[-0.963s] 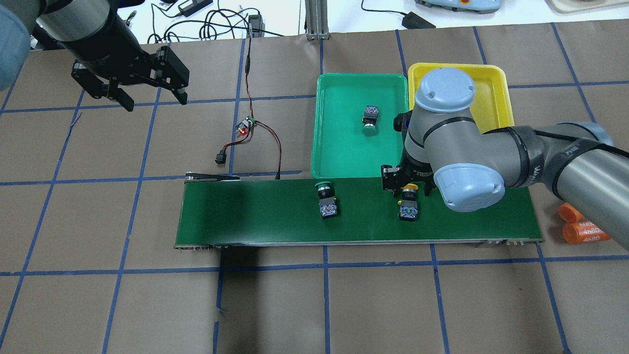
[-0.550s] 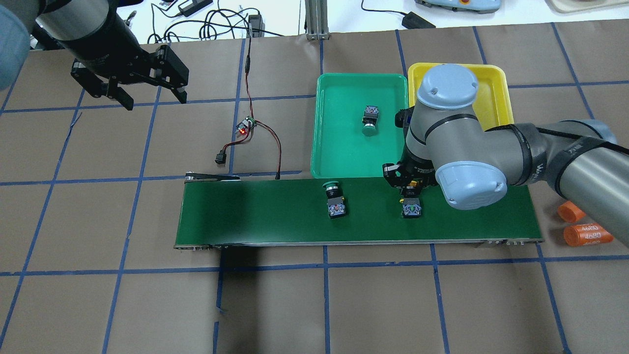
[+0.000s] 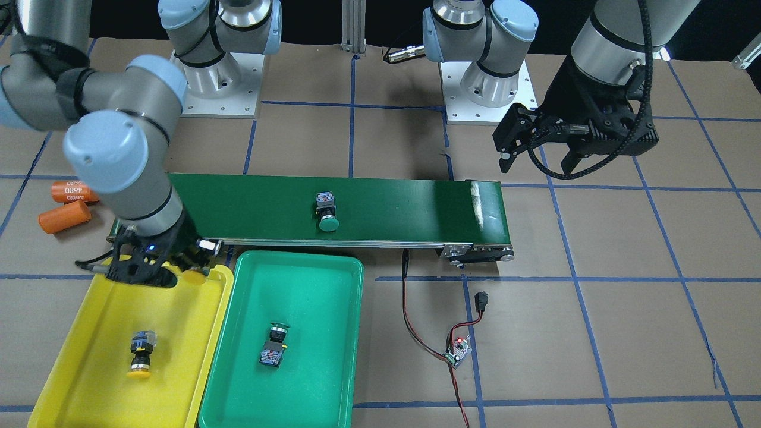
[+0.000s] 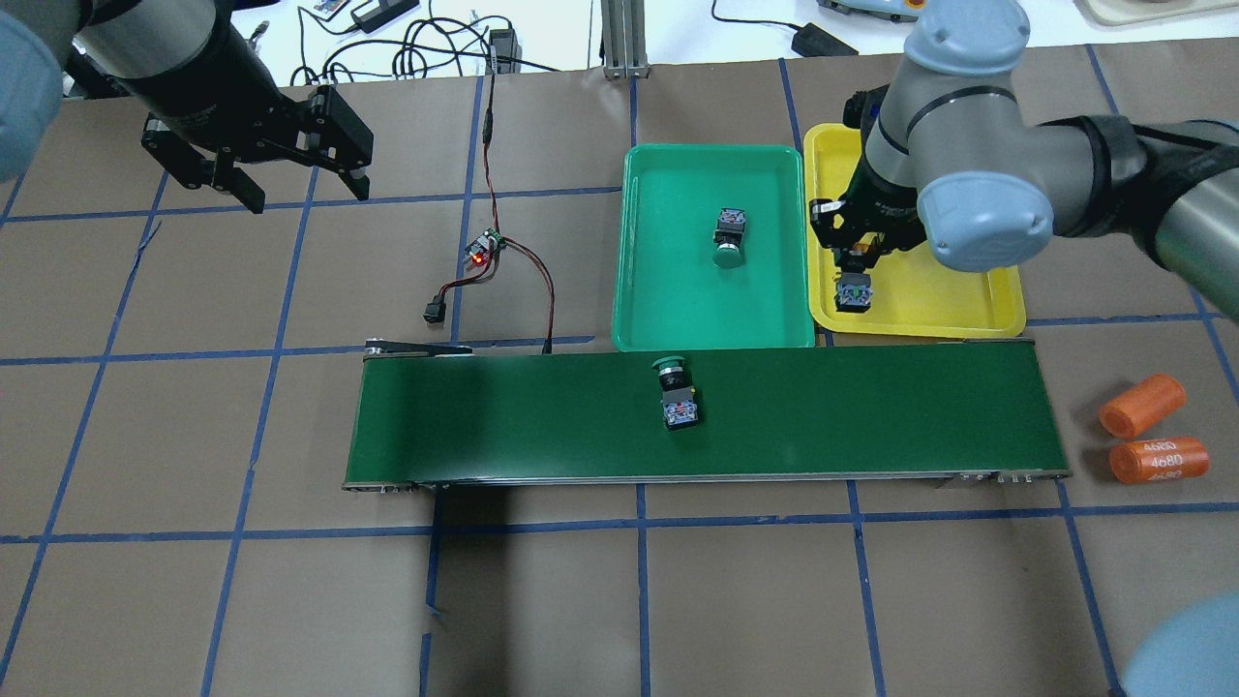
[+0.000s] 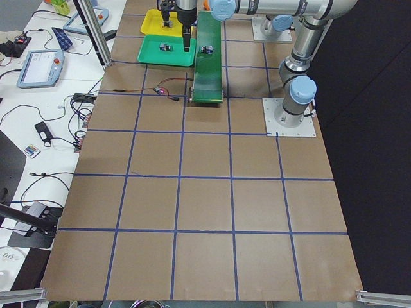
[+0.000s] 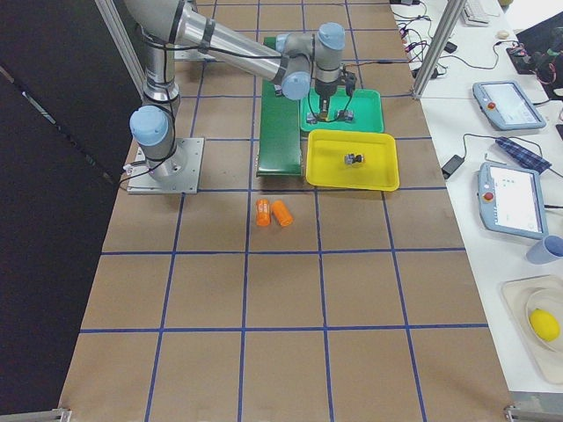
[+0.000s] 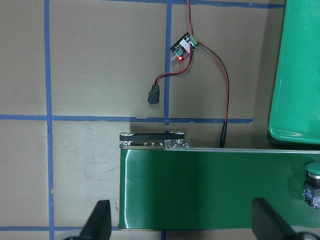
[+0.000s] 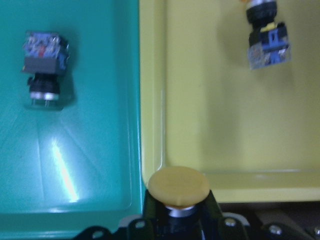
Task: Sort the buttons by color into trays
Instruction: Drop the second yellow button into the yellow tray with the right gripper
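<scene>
Gripper on the right arm (image 4: 856,254) is clamped on a yellow button (image 4: 854,292), hanging over the yellow tray (image 4: 968,324) toward the tabletop's far edge, right of centre. The button lies about level, long axis far-to-near: cap toward the far edge, body toward the belt (image 4: 503,426). It sits over the tray's near corner, just beside the green tray (image 4: 714,150), so the drop probably wants a nudge farther in. Second yellow button (image 3: 141,353) lies in the tray. Left gripper (image 4: 310,196) hangs wide open near the far left corner. The green button (image 4: 676,392) on the belt is nearer the right arm.
</scene>
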### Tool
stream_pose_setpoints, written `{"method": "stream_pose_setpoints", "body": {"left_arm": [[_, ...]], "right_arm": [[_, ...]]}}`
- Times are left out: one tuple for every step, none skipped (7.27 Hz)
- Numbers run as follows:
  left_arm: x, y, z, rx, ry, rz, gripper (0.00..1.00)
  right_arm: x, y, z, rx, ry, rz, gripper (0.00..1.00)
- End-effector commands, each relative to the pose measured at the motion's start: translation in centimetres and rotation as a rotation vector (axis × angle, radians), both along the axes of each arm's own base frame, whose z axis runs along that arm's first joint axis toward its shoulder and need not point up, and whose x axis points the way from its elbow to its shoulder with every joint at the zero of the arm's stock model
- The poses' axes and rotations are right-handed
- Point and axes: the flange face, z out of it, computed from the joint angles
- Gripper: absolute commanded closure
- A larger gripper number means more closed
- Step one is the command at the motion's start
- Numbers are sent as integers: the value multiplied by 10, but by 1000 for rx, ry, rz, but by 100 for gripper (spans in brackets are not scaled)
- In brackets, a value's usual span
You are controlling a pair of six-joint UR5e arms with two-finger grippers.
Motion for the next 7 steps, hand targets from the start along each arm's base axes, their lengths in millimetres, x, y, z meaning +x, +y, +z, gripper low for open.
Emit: {"method": "stream_pose_setpoints", "body": {"left_arm": [[0,0,0,0,-1,0,0],[0,0,-1,2,-1,0,0],[0,0,0,-1,0,0,0],[0,0,0,0,1,0,0],[0,0,-1,2,1,0,0],[0,0,0,0,1,0,0],[0,0,-1,2,1,0,0]], "right_arm": [[-36,-70,-19,1,9,65,100],[-37,-69,-23,12,10,64,100],[-38,-67,-27,38,18,63,68],[-37,-67,-26,38,19,66,22],[-37,-65,-22,40,18,66,0],[-39,-53,5,54,17,64,0],[-34,-31,40,69,15,67,0]]}}
